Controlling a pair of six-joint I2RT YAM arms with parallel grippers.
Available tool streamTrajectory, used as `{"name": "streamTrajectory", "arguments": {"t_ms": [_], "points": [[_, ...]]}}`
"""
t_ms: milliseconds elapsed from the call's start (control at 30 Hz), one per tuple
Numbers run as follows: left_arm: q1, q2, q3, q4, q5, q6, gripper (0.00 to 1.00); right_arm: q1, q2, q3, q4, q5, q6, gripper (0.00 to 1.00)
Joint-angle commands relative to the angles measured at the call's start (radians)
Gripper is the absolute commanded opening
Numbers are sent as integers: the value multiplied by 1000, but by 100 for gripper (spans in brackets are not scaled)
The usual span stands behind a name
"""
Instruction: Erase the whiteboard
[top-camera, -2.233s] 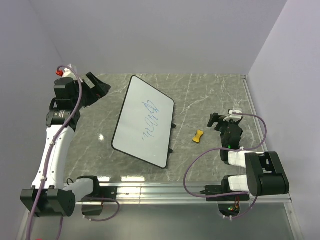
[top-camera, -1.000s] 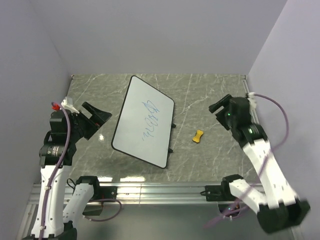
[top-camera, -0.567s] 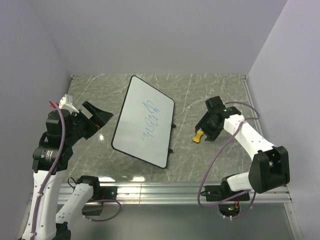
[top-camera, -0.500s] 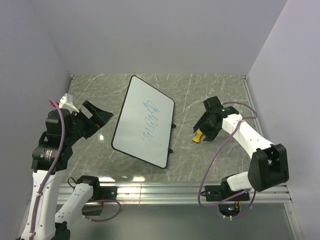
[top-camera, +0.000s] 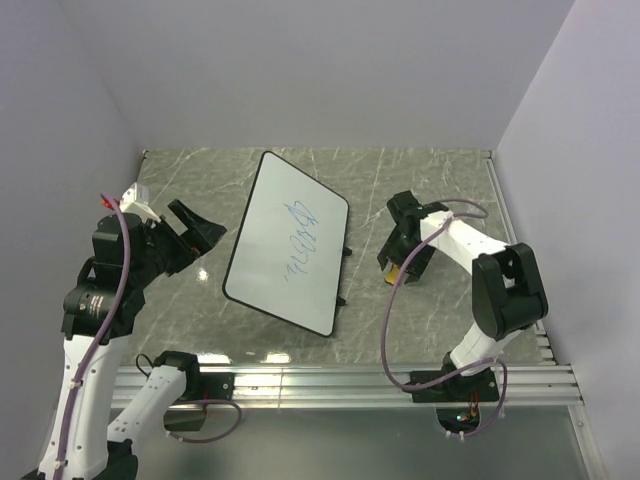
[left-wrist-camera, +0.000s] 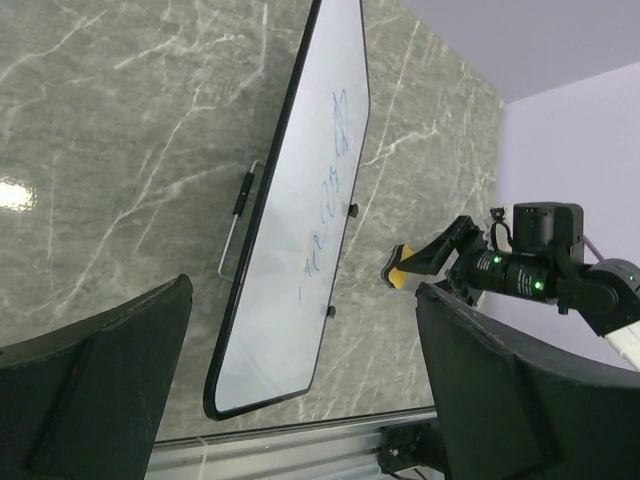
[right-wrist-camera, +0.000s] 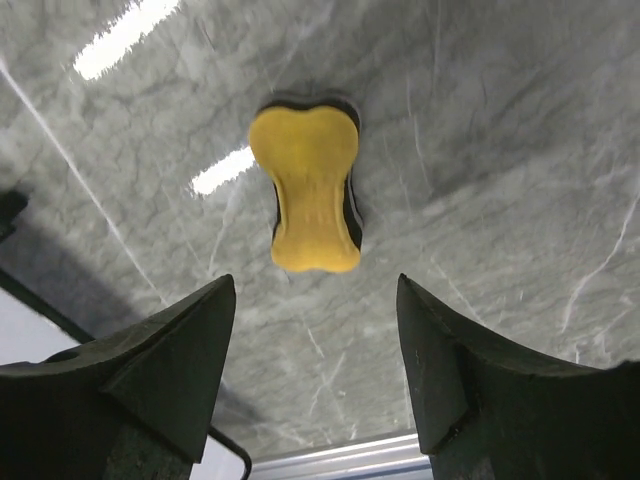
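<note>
On the marble table (top-camera: 420, 180), the whiteboard (top-camera: 270, 275) bears illegible blue scribbles (top-camera: 299, 238).

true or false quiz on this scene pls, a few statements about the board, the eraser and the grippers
The large white rectangular whiteboard carries blue scribbles. True.
The right gripper is shut on the small yellow bone-shaped eraser. False: it is open, above the eraser, not touching it.
The eraser lies on the whiteboard. False: it lies on the grey marble table, apart from the board.
The left gripper is open and empty. True.
</note>
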Motion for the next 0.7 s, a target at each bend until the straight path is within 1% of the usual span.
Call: {"name": "streamTrajectory", "arguments": {"t_ms": [0, 200, 367, 400, 567, 600, 667], "points": [[-4, 4, 28, -9, -21, 29, 99, 1, 32, 68, -5, 68, -33, 72], [-4, 12, 32, -23, -43, 36, 100, 2, 95, 72, 26, 79, -49, 65], [-4, 30, 46, -33, -55, 42, 99, -2, 128, 66, 38, 94, -66, 61], [-2, 33, 49, -36, -60, 44, 99, -2, 130, 65, 49, 94, -70, 55], [-2, 45, 57, -38, -73, 44, 100, -13, 153, 68, 63, 85, -86, 44], [-4, 47, 55, -39, -73, 44, 100, -13, 159, 69, 66, 84, -90, 40], [-4, 53, 57, -42, -86, 46, 99, -13, 167, 68, 72, 81, -92, 38]]}}
